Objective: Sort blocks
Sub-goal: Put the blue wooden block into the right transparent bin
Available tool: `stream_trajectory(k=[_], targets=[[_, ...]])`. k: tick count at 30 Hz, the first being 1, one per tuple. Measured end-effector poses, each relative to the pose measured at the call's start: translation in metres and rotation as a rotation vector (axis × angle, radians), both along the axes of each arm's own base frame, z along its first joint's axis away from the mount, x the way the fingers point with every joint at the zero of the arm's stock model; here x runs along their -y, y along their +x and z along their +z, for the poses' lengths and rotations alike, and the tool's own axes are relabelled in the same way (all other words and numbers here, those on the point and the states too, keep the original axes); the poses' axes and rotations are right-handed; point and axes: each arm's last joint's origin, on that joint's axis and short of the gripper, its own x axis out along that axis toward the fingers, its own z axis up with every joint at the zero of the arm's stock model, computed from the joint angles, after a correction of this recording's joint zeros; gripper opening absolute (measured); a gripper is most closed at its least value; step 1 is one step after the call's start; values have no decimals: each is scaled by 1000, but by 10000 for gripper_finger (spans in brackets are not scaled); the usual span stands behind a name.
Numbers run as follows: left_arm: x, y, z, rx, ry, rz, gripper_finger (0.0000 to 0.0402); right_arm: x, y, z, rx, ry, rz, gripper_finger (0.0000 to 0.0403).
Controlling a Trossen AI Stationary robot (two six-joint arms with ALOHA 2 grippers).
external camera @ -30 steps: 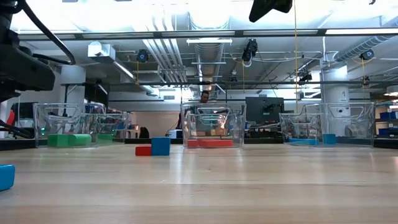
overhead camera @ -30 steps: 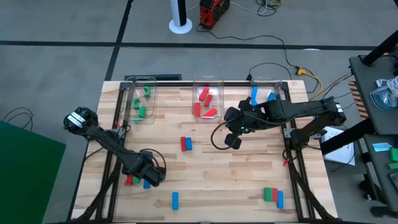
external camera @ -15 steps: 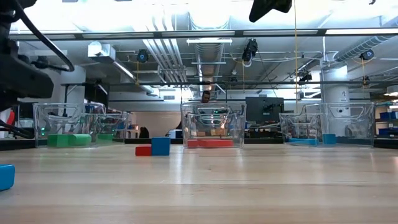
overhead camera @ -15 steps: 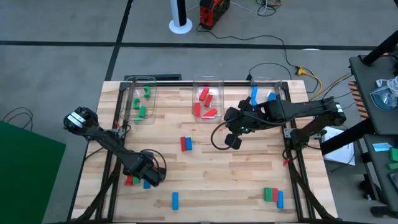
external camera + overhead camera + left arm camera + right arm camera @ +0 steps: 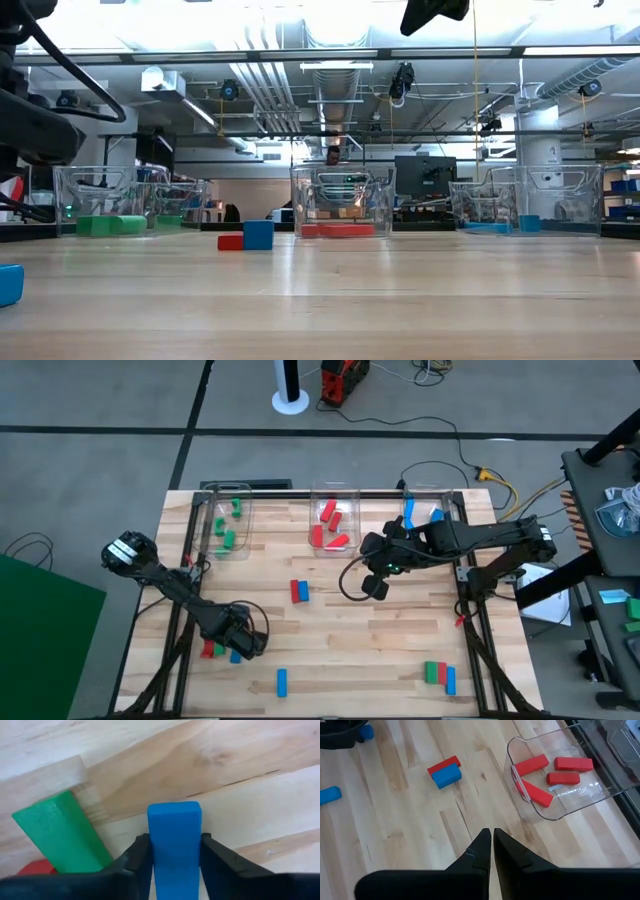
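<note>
Nine blocks binned, eight left on tabletop (image 5: 400, 625); left hand (image 5: 175, 851) clamped blue block (image 5: 174, 840); right hand (image 5: 492, 846) shut, empty.

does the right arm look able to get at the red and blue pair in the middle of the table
Probably yes. The right claw hangs shut above bare wood, and the red and blue pair lies in the open with nothing between them. The left claw is far off, shut on a blue block.
</note>
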Motion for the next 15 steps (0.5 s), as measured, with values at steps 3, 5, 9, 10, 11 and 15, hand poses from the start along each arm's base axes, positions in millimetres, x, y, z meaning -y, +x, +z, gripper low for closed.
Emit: stream_trajectory(k=[3, 5, 9, 10, 11, 15], targets=[[0, 0, 0, 2, 2, -30, 98, 0, 0, 0, -4, -9, 13, 12], [0, 1, 1, 2, 7, -57, 98, 0, 0, 0, -3, -9, 14, 12], [2, 4, 9, 2, 28, -125, 98, 2, 0, 0, 1, 2, -10, 12], [4, 6, 14, 7, 27, -152, 98, 3, 0, 0, 4, 10, -25, 12], [6, 9, 19, 14, 24, -178, 98, 5, 1, 0, 8, 18, -41, 12], [9, 14, 40, 7, 45, -307, 98, 10, 2, 1, 33, 67, -114, 12]])
